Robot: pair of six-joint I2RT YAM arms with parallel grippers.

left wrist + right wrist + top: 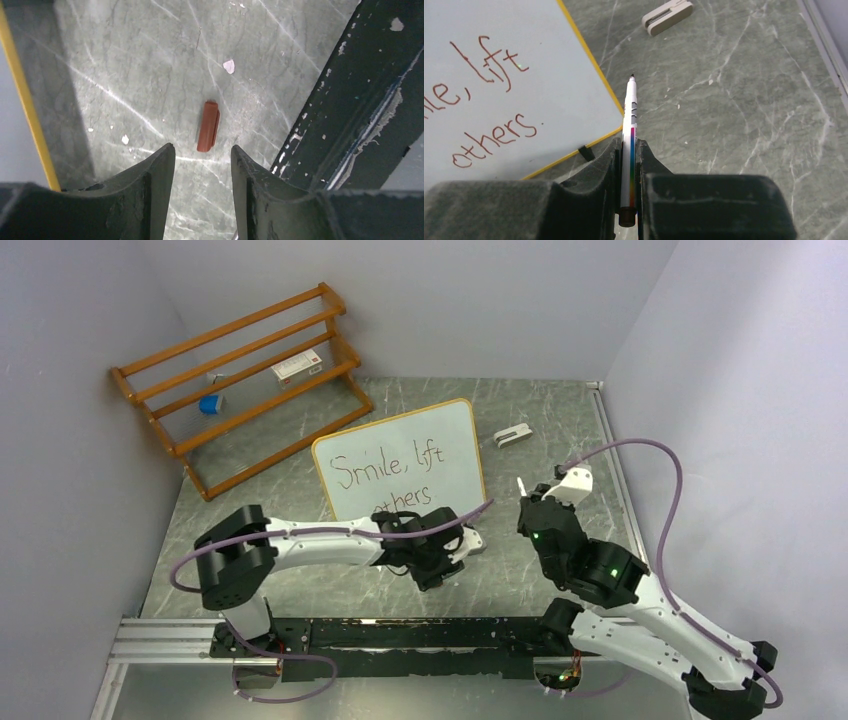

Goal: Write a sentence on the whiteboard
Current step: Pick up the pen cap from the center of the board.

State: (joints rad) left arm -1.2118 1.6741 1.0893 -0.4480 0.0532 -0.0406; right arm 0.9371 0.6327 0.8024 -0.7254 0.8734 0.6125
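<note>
Brown cap (208,126) before parted left gripper (202,155); right gripper (629,145) pinches marker (630,107) off whiteboard (549,90) edge.

The table (560,420) was grey-green, veined pale like marble. The whiteboard (455,425) was white, edged yellow, its sentence (392,462) reddish-brown. The marker (629,125) was white with a rainbow stripe; the cap (208,126) rust-red; the rack (220,329) orange.

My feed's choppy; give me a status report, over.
Right hand shut on marker, tip off the whiteboard. Left hand open over loose brown cap. Sentence written: Smile, lift others. Nothing between left hand and cap.
</note>
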